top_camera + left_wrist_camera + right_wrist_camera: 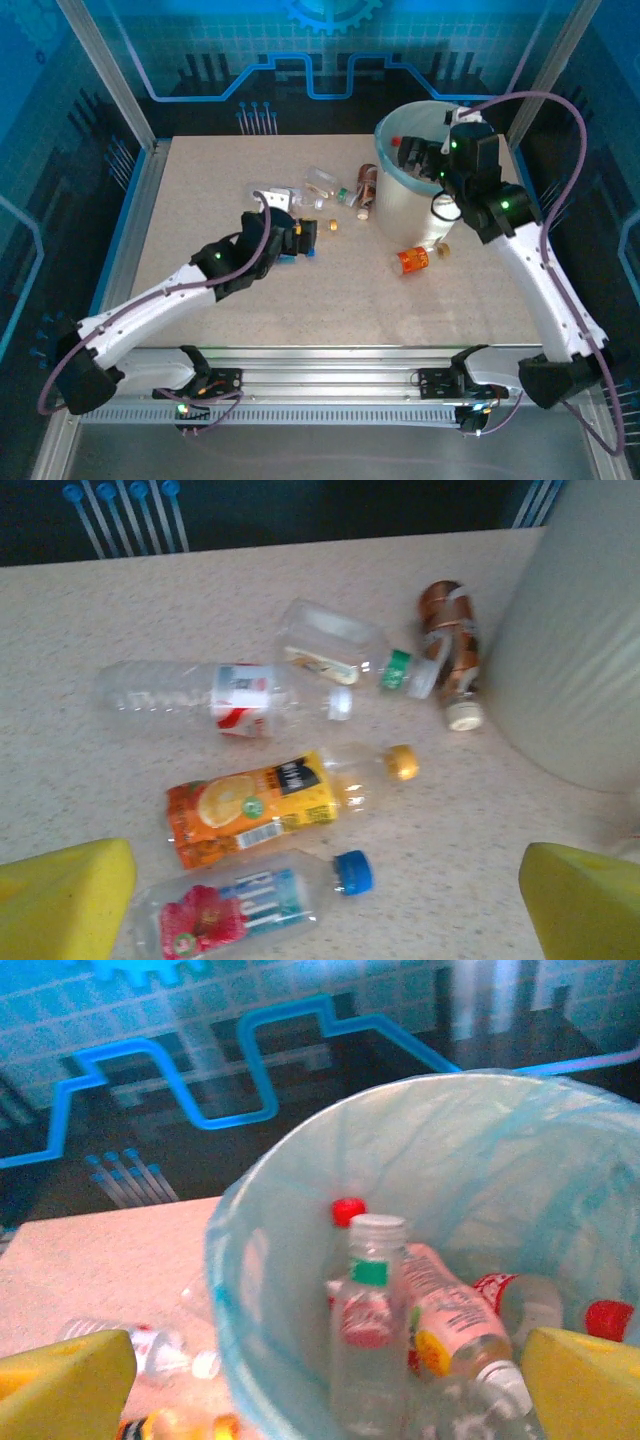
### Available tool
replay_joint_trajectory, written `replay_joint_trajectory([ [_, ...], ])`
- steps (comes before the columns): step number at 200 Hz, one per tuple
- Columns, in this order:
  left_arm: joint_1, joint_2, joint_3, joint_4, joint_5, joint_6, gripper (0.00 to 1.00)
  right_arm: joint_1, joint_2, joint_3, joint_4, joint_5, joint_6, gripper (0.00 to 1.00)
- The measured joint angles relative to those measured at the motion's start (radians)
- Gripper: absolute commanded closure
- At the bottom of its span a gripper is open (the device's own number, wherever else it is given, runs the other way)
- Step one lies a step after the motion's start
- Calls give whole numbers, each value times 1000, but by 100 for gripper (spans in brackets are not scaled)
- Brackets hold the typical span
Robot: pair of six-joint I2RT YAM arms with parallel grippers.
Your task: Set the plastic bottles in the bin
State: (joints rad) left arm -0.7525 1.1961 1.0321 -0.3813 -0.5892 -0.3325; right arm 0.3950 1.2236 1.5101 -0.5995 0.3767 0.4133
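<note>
The bin (400,200), a white bucket with a light blue liner, stands at the back right. My right gripper (422,155) hangs open over its mouth. In the right wrist view the gripper (328,1392) looks down on several plastic bottles in the bin (300,1210), among them an upright white-capped one (367,1320) and a pink-labelled one (452,1322). My left gripper (288,235) is open above the table. In the left wrist view its yellow fingers (62,900) flank a blue-capped bottle (240,908); beyond lie an orange-labelled bottle (265,808), a red-and-white-labelled one (225,695), a green-capped one (335,652) and a brown one (450,640).
An orange-labelled bottle (412,260) and a white bottle (444,210) lie on the table at the bin's near side, beside the right arm. The bin wall (585,630) rises just right of the brown bottle. Blue panels enclose the table.
</note>
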Motion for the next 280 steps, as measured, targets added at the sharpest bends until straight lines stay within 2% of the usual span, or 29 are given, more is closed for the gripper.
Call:
replay_joint_trajectory([
  [52, 255, 136, 17, -69, 266, 80, 1, 124, -156, -156, 13, -46, -60, 0],
  [80, 322, 280, 45, -114, 365, 126, 1, 131, -191, -215, 18, -82, -82, 0],
  [116, 333, 402, 67, -170, 422, 188, 1, 135, -215, -235, 18, -106, -101, 0],
  [182, 335, 507, 139, -202, 448, 264, 1, 135, -232, -255, 24, -108, -124, 0],
  [237, 333, 507, 119, -228, 504, 263, 1, 135, -233, -299, 24, -97, -127, 0],
  [280, 291, 452, 87, -256, 517, 261, 1, 135, -233, -304, 24, -97, -126, 0],
])
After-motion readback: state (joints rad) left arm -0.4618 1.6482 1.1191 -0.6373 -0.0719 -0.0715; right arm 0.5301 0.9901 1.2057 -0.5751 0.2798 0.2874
